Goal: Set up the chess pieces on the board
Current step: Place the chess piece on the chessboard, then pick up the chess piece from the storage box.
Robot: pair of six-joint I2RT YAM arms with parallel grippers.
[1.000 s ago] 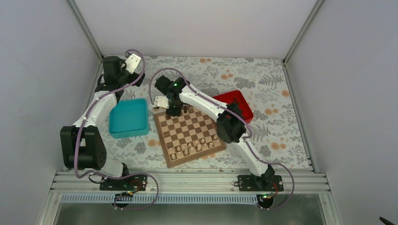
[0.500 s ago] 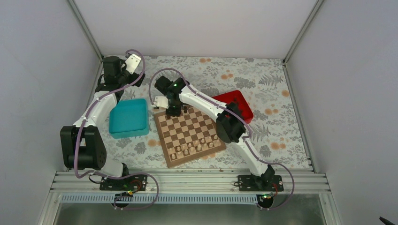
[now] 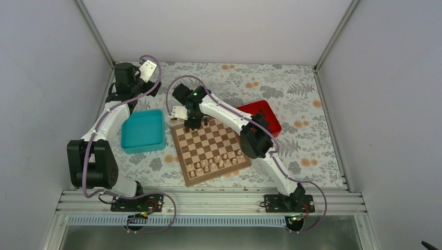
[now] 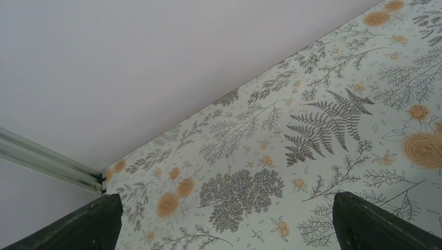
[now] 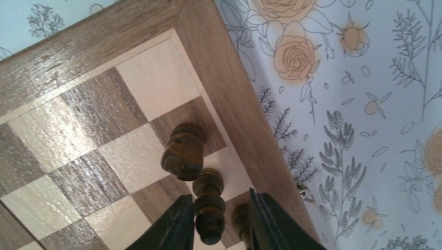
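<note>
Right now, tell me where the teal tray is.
In the top view, the teal tray sits on the left side of the table, between the left arm and the chessboard, close to the board's left edge.

top: overhead, far | left wrist: table (image 4: 312, 130) corner | right wrist: board (image 5: 62, 120), close

Square wooden chessboard (image 3: 204, 141): chequered light and dark brown, with tan border and streaky visible grain. Tiny dark brown wooden chessmen (image 5: 183, 151) at far edge; pale cream chessmen (image 3: 213, 164) along near rows. Square teal plastic tray (image 3: 142, 130) to left; red plastic tray (image 3: 263, 112) to right. Table covering (image 4: 323, 125): off-white, printed with grey ferns and sprigs and orange roses. White arm links (image 3: 107, 122) with black joints; lilac cables (image 3: 180, 78). Plain pale grey walls (image 3: 219, 31); silver metal rail (image 3: 208, 200) along near edge.
</note>
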